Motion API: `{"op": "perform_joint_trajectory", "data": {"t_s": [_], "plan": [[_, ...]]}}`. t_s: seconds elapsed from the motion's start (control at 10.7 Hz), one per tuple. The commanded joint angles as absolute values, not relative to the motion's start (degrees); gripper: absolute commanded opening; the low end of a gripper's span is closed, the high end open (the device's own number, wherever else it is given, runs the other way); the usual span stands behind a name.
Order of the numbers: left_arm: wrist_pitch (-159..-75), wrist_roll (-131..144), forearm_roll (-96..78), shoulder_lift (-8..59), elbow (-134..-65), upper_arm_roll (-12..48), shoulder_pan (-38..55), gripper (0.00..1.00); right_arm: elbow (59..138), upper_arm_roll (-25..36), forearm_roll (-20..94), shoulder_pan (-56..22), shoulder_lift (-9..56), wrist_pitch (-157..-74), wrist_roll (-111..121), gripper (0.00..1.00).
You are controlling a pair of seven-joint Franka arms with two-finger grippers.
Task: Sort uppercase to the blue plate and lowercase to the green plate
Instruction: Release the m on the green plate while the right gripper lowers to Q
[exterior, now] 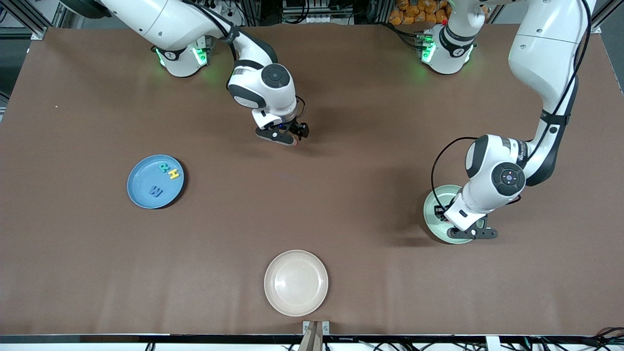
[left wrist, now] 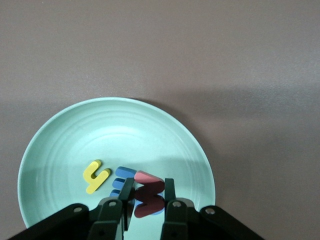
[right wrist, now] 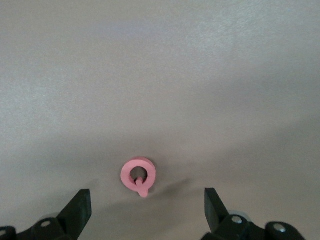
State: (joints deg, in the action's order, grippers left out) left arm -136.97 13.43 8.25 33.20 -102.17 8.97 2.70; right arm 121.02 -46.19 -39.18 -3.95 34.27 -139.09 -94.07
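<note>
Front view: the blue plate (exterior: 141, 187) holds W (exterior: 155, 191), R (exterior: 164, 168) and H (exterior: 173, 173). The left gripper (exterior: 472, 233) is over the green plate (exterior: 433, 207).

Left wrist view: jaws shut on a red letter (left wrist: 148, 195) beside the yellow h (left wrist: 95, 175).

Right wrist view: the right gripper (right wrist: 147, 210) hangs with jaws wide, empty, over a pink letter (right wrist: 138, 175) on the counter (right wrist: 160, 75).

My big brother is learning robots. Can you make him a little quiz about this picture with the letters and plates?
1. True or false: the cream plate has letters in it.
2. Which gripper is over the green plate? A) left B) right
3. The pink letter on the table lies under the open ____ gripper.

Key: 1 false, it is empty. 2 A, the left gripper, shut on a red letter there. 3 right.
</note>
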Motion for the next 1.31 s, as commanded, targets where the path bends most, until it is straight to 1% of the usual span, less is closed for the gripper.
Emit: {"op": "perform_joint_trajectory", "data": {"t_s": [0.0,0.09,0.19,0.47,0.75,0.84,0.94,1.03,1.22], "plan": [[-137.99,13.18,6.59,33.39,-102.75,8.26,2.81,0.08,121.29,-47.46,-48.21,-2.64,37.78,-140.1,-101.4,1.0],[-137.9,13.36,6.59,33.31,-102.74,8.26,2.9,0.24,121.29,-47.46,-50.25,-2.81,38.31,-140.1,-103.17,1.0],[-137.9,13.53,6.59,33.05,-102.66,8.26,3.07,0.3,121.29,-47.46,-50.36,-2.9,38.41,-140.1,-103.36,1.0],[-137.55,14.33,6.68,31.91,-101.96,8.26,3.34,0.38,119.97,-47.29,-50.45,-3.6,39.55,-140.01,-103.36,1.0],[-135.01,14.24,6.77,30.85,-99.33,8.17,2.99,0.47,119.1,-46.32,-50.45,-4.91,40.34,-140.01,-103.45,1.0],[-131.87,14.24,6.94,30.41,-96.88,8.17,2.73,0.6,118.4,-45.45,-50.45,-5.27,40.78,-140.01,-103.45,1.0],[-128.18,14.15,7.03,30.41,-93.9,8.26,2.72,1.0,117.61,-45.18,-50.45,-5.88,41.22,-140.01,-103.45,1.0],[-125.36,13.98,7.12,30.32,-91.95,8.26,2.64,1.0,117.25,-44.39,-50.45,-6.32,41.57,-140.01,-103.45,1.0],[-123.05,13.97,6.68,28.66,-90.88,8.26,2.64,1.0,116.98,-44.03,-50.45,-6.68,41.66,-140.01,-103.45,1.0]]}}
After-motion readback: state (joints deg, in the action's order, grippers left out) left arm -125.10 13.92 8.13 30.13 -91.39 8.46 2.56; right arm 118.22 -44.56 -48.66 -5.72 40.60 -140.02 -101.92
